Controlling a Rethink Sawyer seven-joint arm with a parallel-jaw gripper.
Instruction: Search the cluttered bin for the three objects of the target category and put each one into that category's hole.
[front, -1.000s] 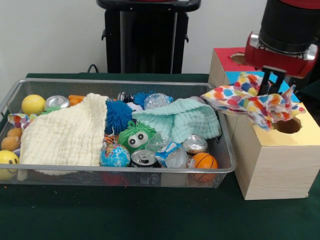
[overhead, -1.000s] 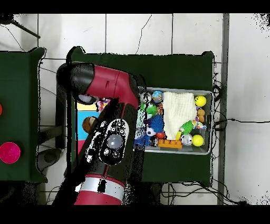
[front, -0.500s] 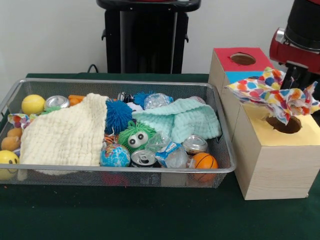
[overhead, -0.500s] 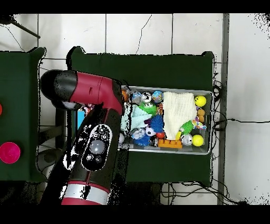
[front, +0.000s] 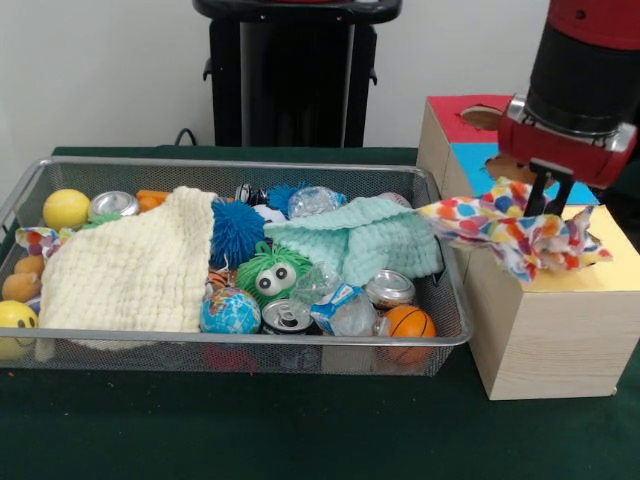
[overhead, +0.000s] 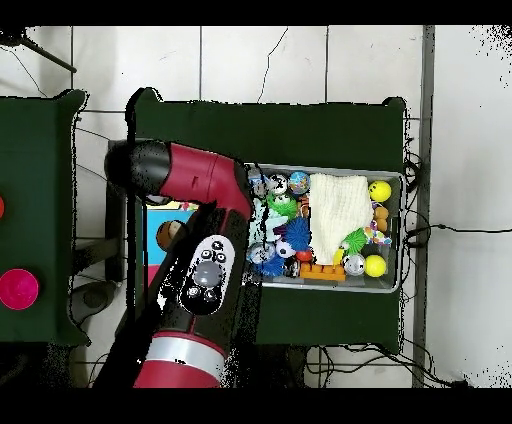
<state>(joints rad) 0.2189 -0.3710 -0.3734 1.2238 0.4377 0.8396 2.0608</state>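
The gripper (front: 548, 212) pinched the polka-dot cloth (front: 512, 232) over the wooden box (front: 545, 320); its spread corner looked likely to snag outside the hole.

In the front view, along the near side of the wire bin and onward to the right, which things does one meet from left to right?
Yellow smiley ball → globe ball → can → orange basketball → wooden box.

Arm down at the front view's three o'clock side.
The gripper (front: 545, 200) hangs vertical from the red and black wrist, jaws clamped on the spotted cloth (front: 510, 232).
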